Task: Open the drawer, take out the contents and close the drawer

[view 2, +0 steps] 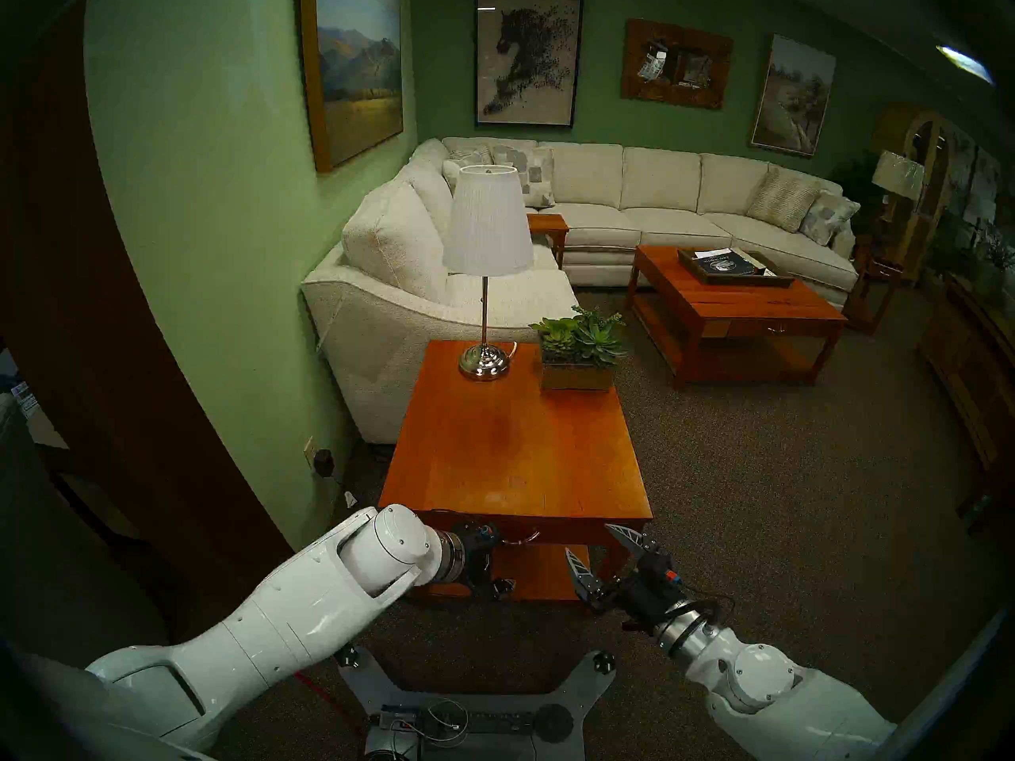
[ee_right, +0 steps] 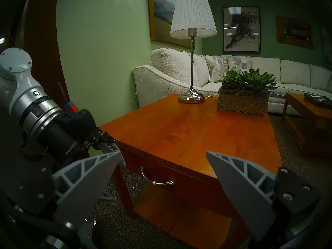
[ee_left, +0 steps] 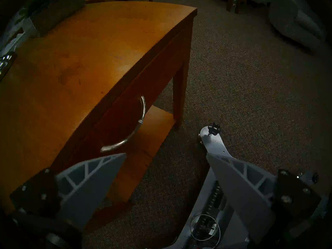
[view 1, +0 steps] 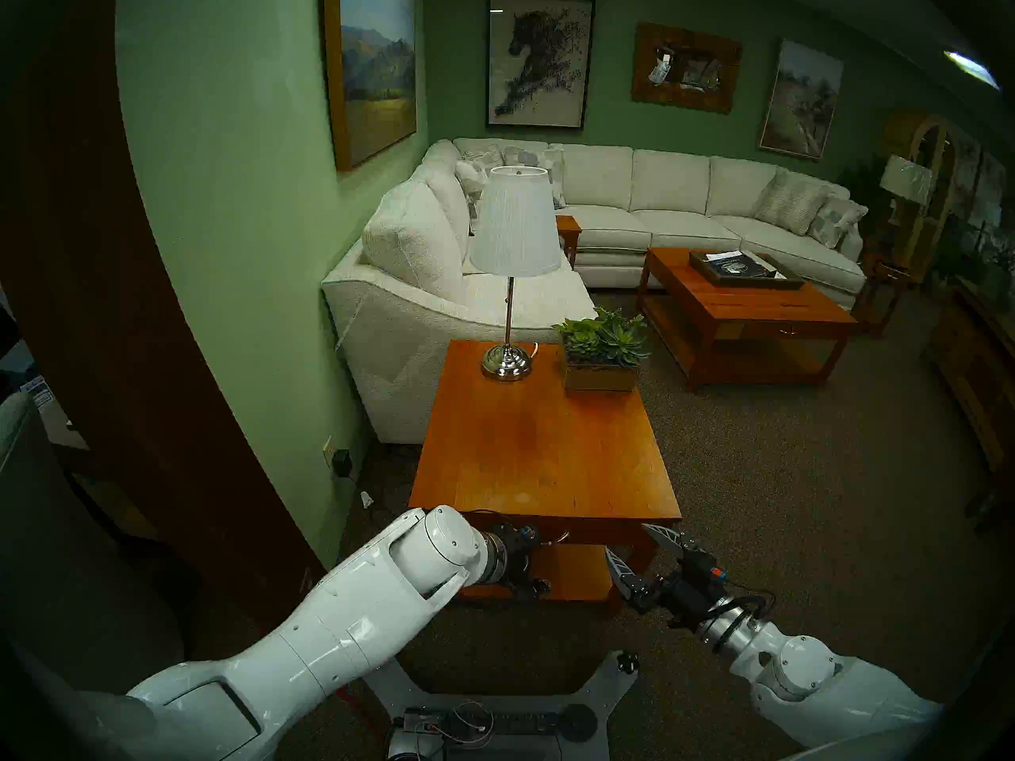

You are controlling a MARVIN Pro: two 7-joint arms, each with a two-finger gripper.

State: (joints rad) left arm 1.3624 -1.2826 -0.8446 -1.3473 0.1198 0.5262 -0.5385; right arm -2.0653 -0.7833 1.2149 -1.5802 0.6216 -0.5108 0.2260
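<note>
While the head view hides it, the left wrist shows the handle [ee_left: 129,130].

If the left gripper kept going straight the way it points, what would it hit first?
Probably the silver handle of the closed drawer: the open left gripper aims just beside it; depth is uncertain.

lamp [view 1: 515,233] beside succulent planter [view 1: 602,359]; sofa [view 1: 686,205] behind, seemingly cream.
</note>
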